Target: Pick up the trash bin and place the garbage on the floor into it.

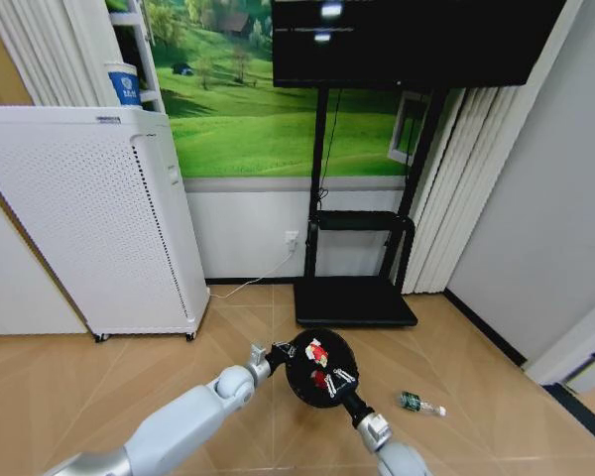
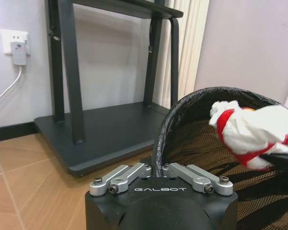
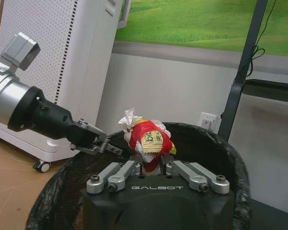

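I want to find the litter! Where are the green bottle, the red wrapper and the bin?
green bottle (image 1: 417,403), head view, its middle.
red-and-white wrapper (image 3: 149,139), right wrist view, its crumpled front.
trash bin (image 2: 182,108), left wrist view, its rim.

From my remote station, I read "GALBOT" in white capitals on the black body of the left gripper in its wrist view. I read the same word on the right gripper. The red-and-white wrapper in its jaws carries a yellowish label with printed marks I cannot make out. A blue cup on the shelf bears an emblem too small to read.
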Robot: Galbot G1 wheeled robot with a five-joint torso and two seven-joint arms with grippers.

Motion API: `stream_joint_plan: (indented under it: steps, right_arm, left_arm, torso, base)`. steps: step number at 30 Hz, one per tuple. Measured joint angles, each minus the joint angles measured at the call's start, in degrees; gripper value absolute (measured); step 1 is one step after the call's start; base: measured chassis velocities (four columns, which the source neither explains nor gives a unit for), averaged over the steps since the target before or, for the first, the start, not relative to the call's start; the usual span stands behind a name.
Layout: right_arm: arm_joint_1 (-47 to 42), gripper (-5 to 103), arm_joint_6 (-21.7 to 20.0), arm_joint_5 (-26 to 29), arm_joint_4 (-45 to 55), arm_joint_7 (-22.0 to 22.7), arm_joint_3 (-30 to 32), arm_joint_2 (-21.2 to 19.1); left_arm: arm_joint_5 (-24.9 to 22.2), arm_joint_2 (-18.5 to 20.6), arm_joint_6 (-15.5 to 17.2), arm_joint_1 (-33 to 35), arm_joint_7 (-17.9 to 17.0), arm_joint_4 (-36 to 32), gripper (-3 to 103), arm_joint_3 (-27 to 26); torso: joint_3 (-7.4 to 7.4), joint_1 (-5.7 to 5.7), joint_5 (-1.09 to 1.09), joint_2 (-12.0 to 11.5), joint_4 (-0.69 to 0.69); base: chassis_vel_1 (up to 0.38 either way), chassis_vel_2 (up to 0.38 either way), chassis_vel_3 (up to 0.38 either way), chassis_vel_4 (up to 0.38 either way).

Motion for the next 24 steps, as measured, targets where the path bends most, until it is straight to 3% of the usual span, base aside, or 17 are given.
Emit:
stream_joint_plan:
  steps: [2, 4, 5, 10, 12, 14, 15, 18, 23, 24]
  right_arm:
    - [-0.03, 16, 0.00, 0.00, 0.01, 0.03, 0.02, -0.04]
    - [-0.36, 33, 0.00, -0.01, 0.44, 0.20, 0.39, -0.40]
    - [-0.36, 33, 0.00, -0.01, 0.44, 0.20, 0.39, -0.40]
    - [-0.88, 55, 0.56, 0.00, 1.02, 0.15, 0.93, -0.89]
    - [-0.98, 55, 0.63, -0.02, 1.16, 0.11, 0.93, -0.96]
    - [-1.09, 71, 0.98, 0.11, 1.67, 0.19, 0.94, -1.12]
    - [-1.09, 71, 0.98, 0.11, 1.67, 0.19, 0.94, -1.12]
    - [-1.02, 87, 1.27, 1.04, 2.96, 2.35, 1.67, -1.04]
    - [0.06, 92, 1.84, 1.61, 2.74, 5.50, 3.61, -0.60]
    - [0.64, 99, 2.12, 2.32, 2.06, 6.65, 4.61, -0.35]
  left_arm:
    - [0.01, 0.05, 0.00, 0.08, 0.00, -0.06, 3, -0.04]
    - [0.16, 0.49, 0.01, 0.73, -0.22, -0.30, 3, -0.61]
    - [0.16, 0.49, 0.01, 0.73, -0.22, -0.30, 3, -0.61]
    - [0.26, 0.72, 0.01, 1.54, -0.24, 0.14, 3, -1.86]
    - [0.27, 0.70, 0.01, 1.72, -0.28, 0.38, 3, -2.15]
    - [-0.70, 0.57, 0.01, 2.43, -0.76, 0.57, 3, -3.20]
    - [-0.70, 0.57, 0.01, 2.43, -0.76, 0.57, 3, -3.20]
    - [-1.40, 0.48, 0.24, 4.36, -1.56, 1.41, 3, -6.45]
    - [-1.15, 1.98, 0.30, 6.72, -1.30, 0.85, 3, -10.34]
    - [-0.92, 2.80, 0.39, 7.63, -1.16, 0.18, 3, -11.48]
  torso:
    - [0.00, 0.00, 0.00, 0.00, 0.00]
    - [0.00, 0.00, 0.01, 0.00, 0.00]
    - [0.00, 0.00, 0.01, 0.00, 0.00]
    - [0.00, 0.00, 0.00, 0.00, 0.00]
    - [0.00, 0.00, 0.00, 0.00, 0.00]
    - [0.00, 0.00, 0.00, 0.00, 0.00]
    - [0.00, 0.00, 0.00, 0.00, 0.00]
    - [0.00, 0.00, -0.01, 0.00, 0.00]
    - [0.00, 0.00, -0.01, 0.00, 0.00]
    - [0.00, 0.00, 0.00, 0.00, 0.00]
  base:
    - [0.000, 0.000, 0.000, 0.000]
    - [0.000, 0.000, 0.000, 0.000]
    - [0.000, 0.000, 0.000, 0.000]
    - [0.000, 0.000, 0.000, 0.000]
    - [0.000, 0.000, 0.000, 0.000]
    - [0.000, 0.000, 0.000, 0.000]
    - [0.000, 0.000, 0.000, 0.000]
    - [0.000, 0.000, 0.000, 0.000]
    - [0.000, 0.000, 0.000, 0.000]
    - [0.000, 0.000, 0.000, 0.000]
